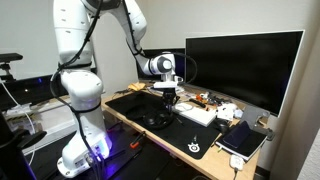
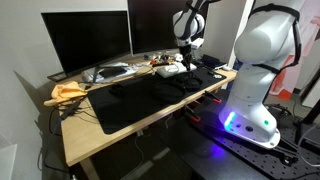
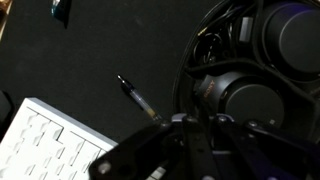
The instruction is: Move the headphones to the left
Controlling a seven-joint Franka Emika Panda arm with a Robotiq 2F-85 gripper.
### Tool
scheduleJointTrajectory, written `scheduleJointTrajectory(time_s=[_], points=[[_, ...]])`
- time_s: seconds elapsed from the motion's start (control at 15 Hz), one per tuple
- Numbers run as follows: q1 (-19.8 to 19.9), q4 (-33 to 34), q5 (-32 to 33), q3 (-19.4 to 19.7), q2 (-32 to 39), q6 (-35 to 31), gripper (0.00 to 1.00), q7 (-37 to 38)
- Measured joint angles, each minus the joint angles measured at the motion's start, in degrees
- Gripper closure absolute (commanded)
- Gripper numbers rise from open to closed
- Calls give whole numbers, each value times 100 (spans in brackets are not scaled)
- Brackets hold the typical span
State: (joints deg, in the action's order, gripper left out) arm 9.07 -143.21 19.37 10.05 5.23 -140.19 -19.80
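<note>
The black headphones (image 3: 262,70) fill the right of the wrist view, two round padded ear cups joined by a curved headband and a tangle of cable. They lie on the black desk mat (image 3: 110,45). My gripper (image 3: 203,122) has its fingers drawn close together above the headphones. In both exterior views the gripper (image 1: 168,96) (image 2: 187,58) hangs low over the mat, with the headphones (image 1: 155,118) (image 2: 190,80) as a dark shape under it.
A pen (image 3: 136,97) lies on the mat just left of my gripper. A white keyboard (image 3: 40,145) (image 1: 197,113) sits beside it. A large monitor (image 1: 243,68) stands behind, a tablet (image 1: 243,138) at the desk end, a yellow cloth (image 2: 65,93) far along the desk.
</note>
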Motion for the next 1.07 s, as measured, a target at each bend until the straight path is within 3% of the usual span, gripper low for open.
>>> scheduleJointTrajectory(time_s=[0.07, 0.13, 0.6, 0.93, 1.0, 1.07], points=[[0, 26, 0, 0, 25, 0, 80, 1], [0, 48, 0, 0, 49, 0, 77, 2], [0, 268, -10, 0, 305, 0, 81, 33], [-7, 432, -9, -20, 541, 0, 70, 217], [-11, 452, -9, -25, 570, 0, 71, 224], [-14, 467, -9, -29, 592, 0, 66, 226]])
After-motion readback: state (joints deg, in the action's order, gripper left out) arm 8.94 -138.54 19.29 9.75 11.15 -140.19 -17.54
